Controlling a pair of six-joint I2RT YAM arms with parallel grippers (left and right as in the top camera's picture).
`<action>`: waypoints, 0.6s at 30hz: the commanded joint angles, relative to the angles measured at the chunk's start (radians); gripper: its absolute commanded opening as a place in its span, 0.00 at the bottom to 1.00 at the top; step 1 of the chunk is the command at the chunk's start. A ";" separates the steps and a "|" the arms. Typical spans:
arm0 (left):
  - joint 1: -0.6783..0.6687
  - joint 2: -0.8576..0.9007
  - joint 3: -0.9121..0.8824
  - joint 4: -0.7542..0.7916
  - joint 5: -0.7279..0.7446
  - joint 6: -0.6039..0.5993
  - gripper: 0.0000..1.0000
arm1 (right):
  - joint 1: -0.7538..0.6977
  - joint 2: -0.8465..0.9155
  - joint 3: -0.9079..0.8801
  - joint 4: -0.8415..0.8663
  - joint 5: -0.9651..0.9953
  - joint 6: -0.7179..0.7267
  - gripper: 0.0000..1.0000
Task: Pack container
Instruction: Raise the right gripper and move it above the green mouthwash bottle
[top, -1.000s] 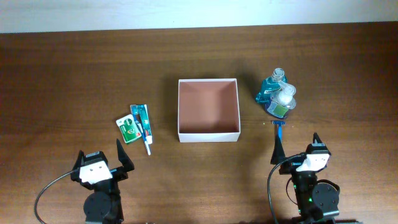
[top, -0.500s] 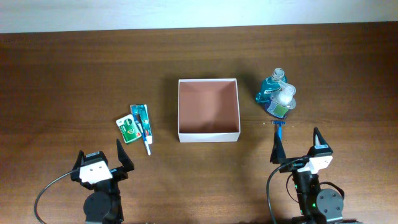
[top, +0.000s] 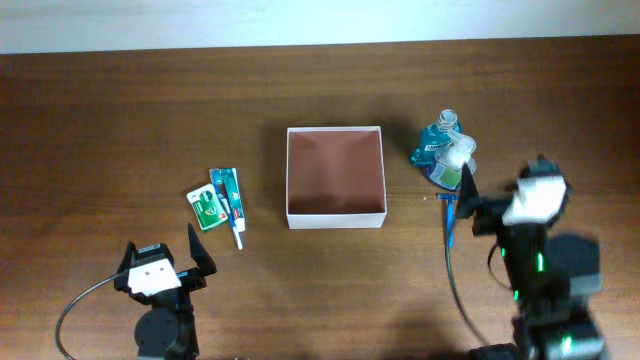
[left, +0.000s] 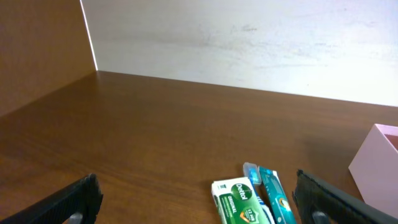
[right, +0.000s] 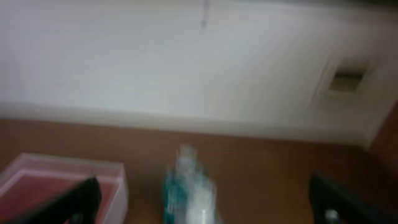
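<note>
Cardboard container (top: 335, 219) sits between toothpaste packs (top: 215, 200) and teal bottle (top: 432, 155); left end effector (top: 160, 240) and right end effector (right: 204, 194) gape open.

Dark brown wood-grain table (top: 150, 100), matte, evenly lit, filling nearly all of overhead view. Pale off-white wall (left: 249, 43) along far edge, faintly scuffed. Brown panel (left: 37, 50) meeting wall at left in left wrist view, thin bright seam between. Small rectangular plate (right: 347, 79) on wall in right wrist view, blurred.
</note>
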 joint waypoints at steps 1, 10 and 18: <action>0.005 -0.007 -0.013 0.004 0.006 0.018 0.99 | -0.008 0.266 0.264 -0.195 0.002 -0.024 0.99; 0.005 -0.007 -0.013 0.004 0.006 0.018 0.99 | -0.007 0.579 0.523 -0.426 0.068 -0.090 0.99; 0.005 -0.007 -0.013 0.004 0.006 0.018 0.99 | -0.007 0.619 0.523 -0.362 -0.127 -0.154 0.99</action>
